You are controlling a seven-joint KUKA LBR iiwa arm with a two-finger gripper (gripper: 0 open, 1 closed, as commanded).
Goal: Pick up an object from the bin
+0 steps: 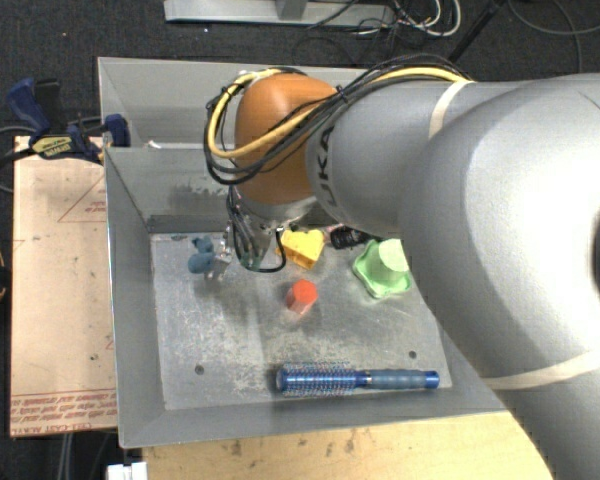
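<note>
Likely target: small blue-grey plastic lump [200, 258] at the far-left of the grey metal bin [210, 348] floor, just left of the gripper [238, 258]. Centre over it before closing, staying off the back wall and the yellow plastic block [302, 249] on the other side. Pincer state: can't tell. Arm enters from the right, wrist pointing down, low over the floor.
</note>
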